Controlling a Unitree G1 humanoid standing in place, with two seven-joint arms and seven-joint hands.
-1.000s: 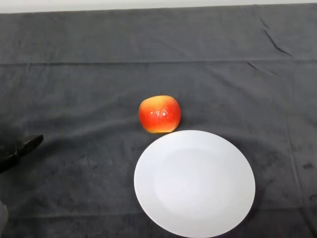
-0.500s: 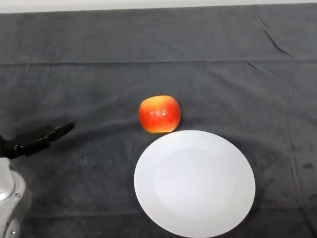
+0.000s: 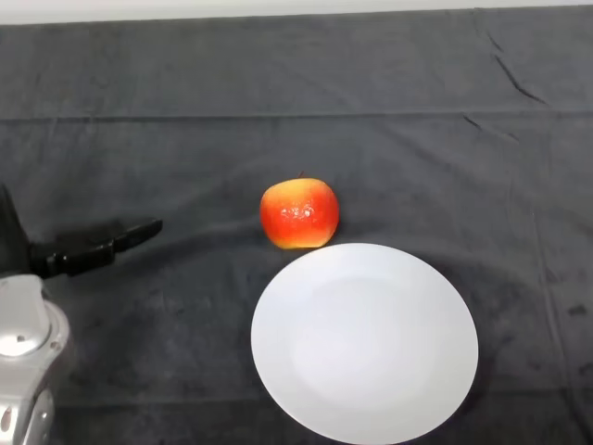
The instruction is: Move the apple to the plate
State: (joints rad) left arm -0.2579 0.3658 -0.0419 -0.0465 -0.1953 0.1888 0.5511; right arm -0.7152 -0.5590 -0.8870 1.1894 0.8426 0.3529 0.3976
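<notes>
The apple (image 3: 298,213) sits on the dark cloth (image 3: 278,111) near the middle of the view, red with a yellow patch on top and a short stem pointing up. It lies at about eleven o'clock from the plate (image 3: 364,343), just off the plate's rim; whether the two touch cannot be told from here. The plate is white, round and bare, lying flat on the cloth at five o'clock from the apple.

The left hand (image 3: 88,248) comes in at the view's left edge, at about nine o'clock from the apple and well apart from it. One black finger (image 3: 130,234) reaches out nearly straight, its tip aimed toward three o'clock with a slight upward slant, pointing roughly at the apple. Another dark part of the hand rises along the left edge of the view at about ten o'clock from that finger, so the hand looks spread wide and holds nothing. Whether the hand touches the cloth or hangs above it cannot be told.

The silver-grey arm (image 3: 23,357) fills the lower left corner, its rounded wrist housing below the hand at about seven o'clock from the fingertip
</notes>
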